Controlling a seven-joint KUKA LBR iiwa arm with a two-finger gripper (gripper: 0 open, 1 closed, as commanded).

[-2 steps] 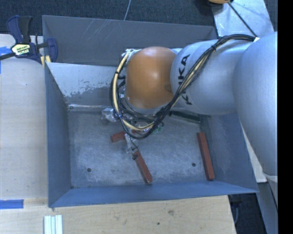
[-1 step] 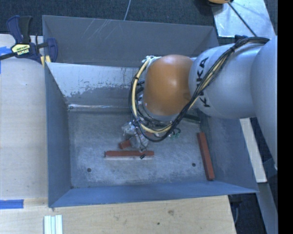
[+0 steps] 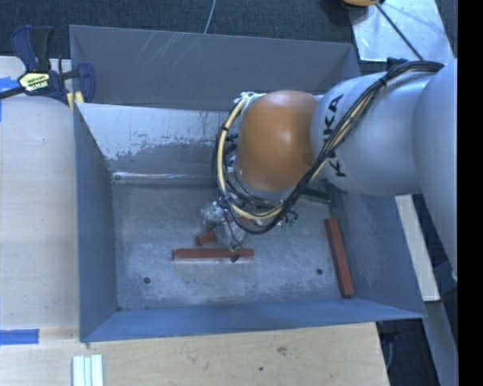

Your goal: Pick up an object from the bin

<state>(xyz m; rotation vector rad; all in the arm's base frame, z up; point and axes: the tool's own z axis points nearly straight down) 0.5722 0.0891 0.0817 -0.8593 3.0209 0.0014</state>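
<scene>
Pincer (image 3: 225,230) just above long reddish stick (image 3: 201,254)

In the bin (image 3: 97,240), a long stick (image 3: 201,254) lies crosswise mid-floor, with a small block (image 3: 206,238) just behind it. The tool (image 3: 225,227) is just right of the block. A second stick (image 3: 338,257) lies along the right wall.

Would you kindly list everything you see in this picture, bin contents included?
bin: one, grey metal, centre of the view.
long stick: one, reddish-brown, flat across the floor's middle.
small block: one, reddish-brown, just above the long stick.
second stick: one, reddish-brown, along the foot of the right wall.
arm: one, silver-grey with an orange cover, reaching in from the right.
gripper: one, metallic, low over the floor, beside the small block.
</scene>
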